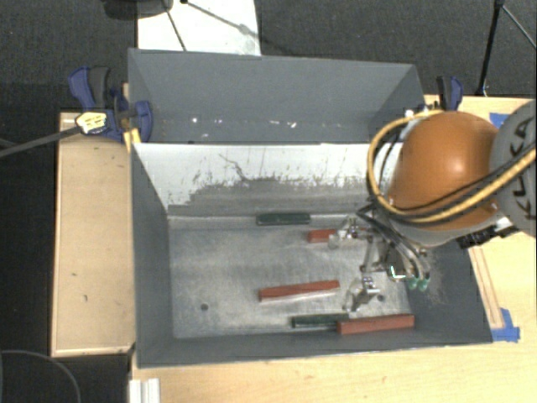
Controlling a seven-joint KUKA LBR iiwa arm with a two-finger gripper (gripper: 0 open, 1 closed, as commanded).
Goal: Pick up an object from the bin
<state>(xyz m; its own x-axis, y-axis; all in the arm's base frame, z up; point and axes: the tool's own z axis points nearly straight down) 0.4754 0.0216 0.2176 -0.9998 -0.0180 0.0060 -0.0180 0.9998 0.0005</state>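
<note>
Gripper [362,296] noted near the bin's [153,250] near right corner, beside a red-brown bar [377,324]; grip state cannot be told.

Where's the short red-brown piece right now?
Camera view: short red-brown piece lies back-right on the bin floor, just right of and slightly nearer than the dark green stick along the back wall.

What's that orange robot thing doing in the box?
A robot arm reaches into the grey bin from the right. Its gripper sits low at the front right, beside a red-brown stick and over a second red-brown stick next to a dark green stick. Whether it has grabbed one, I can't tell.
</note>
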